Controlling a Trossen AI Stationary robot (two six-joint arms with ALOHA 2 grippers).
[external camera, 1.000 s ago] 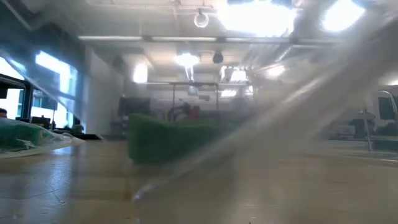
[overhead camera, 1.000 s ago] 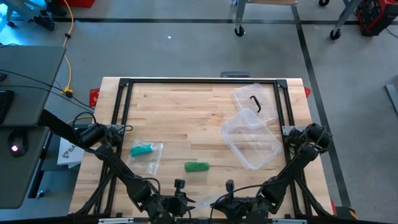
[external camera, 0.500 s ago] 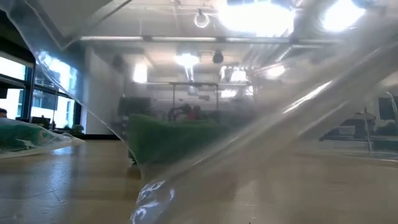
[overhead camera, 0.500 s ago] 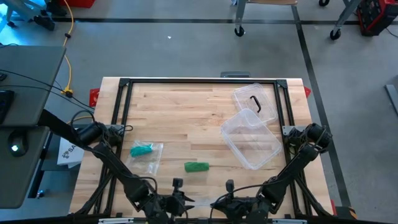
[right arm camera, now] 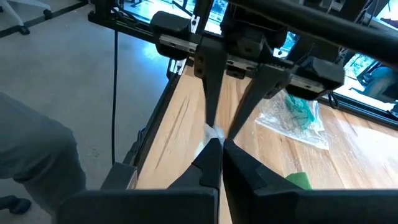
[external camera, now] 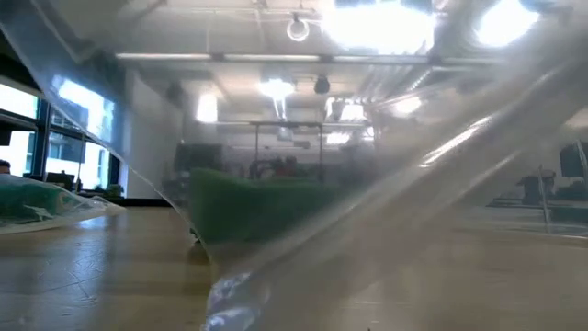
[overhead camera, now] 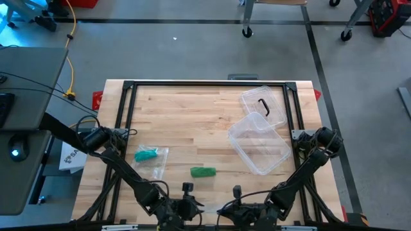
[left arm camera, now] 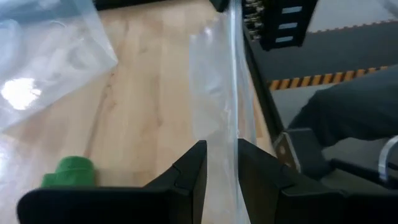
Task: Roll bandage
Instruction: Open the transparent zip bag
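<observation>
- Both grippers low at the bottom centre of the high view, meeting over the table's near edge: left gripper point(overhead camera: 186, 206) and right gripper point(overhead camera: 226, 210) just beside each other.
- Left fingers point(left arm camera: 189, 171) slightly apart around a thin clear plastic sheet point(left arm camera: 221, 93) running up between them.
- Right fingers point(right arm camera: 211, 155) pressed together, apparently pinching the same clear film at its tip; hard to confirm.
- Green bandage roll point(overhead camera: 203, 171) lying on bare wood at lower centre of the high view, just above the grippers, touched by neither.
- Long axis of the roll running left to right across the frame, ends pointing to the table's sides; lying flat.
- Second green bandage inside a clear bag point(overhead camera: 151, 156) to the left; open clear container point(overhead camera: 260, 142) and its lid point(overhead camera: 263, 106) at right.
- Judged step: handling emptied wrapping, rolling itself not yet begun.
- Next move likely calling for dropping the film aside, then reaching up-frame to the roll.
</observation>
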